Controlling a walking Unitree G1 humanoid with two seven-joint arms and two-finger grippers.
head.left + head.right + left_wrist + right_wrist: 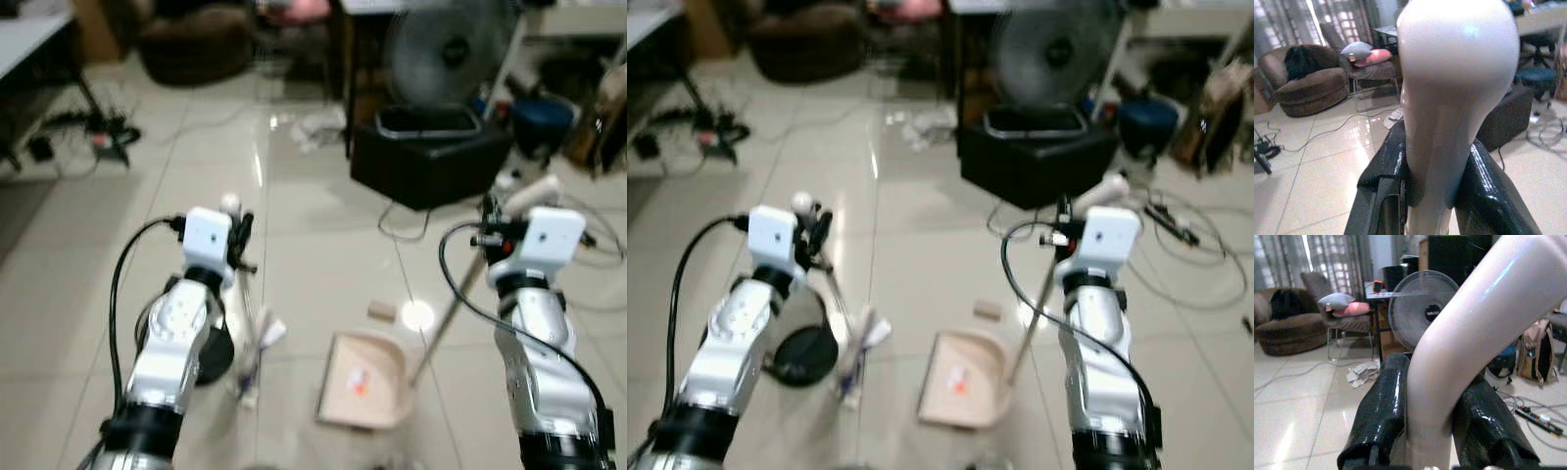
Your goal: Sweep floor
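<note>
My left gripper (238, 240) is shut on the white handle of a small broom (253, 338), whose bristles rest on the tiles near my left side. The rounded handle end (1457, 73) stands between the black fingers (1383, 176). My right gripper (490, 230) is shut on the long pale handle (446, 313) of a beige dustpan (362, 380); that handle (1459, 357) sits clamped between its fingers (1383, 406). The dustpan lies flat on the floor between my arms with a small orange scrap in it. A small tan block (381, 311) lies just beyond the pan's far side.
A black bin (428, 152) and a standing fan (446, 49) are ahead right, with cables (598, 255) on the floor. A brown sofa (191, 44), crumpled paper (318, 125), and a table leg with cords (93, 127) stand farther off. A dark round base (803, 354) sits by my left arm.
</note>
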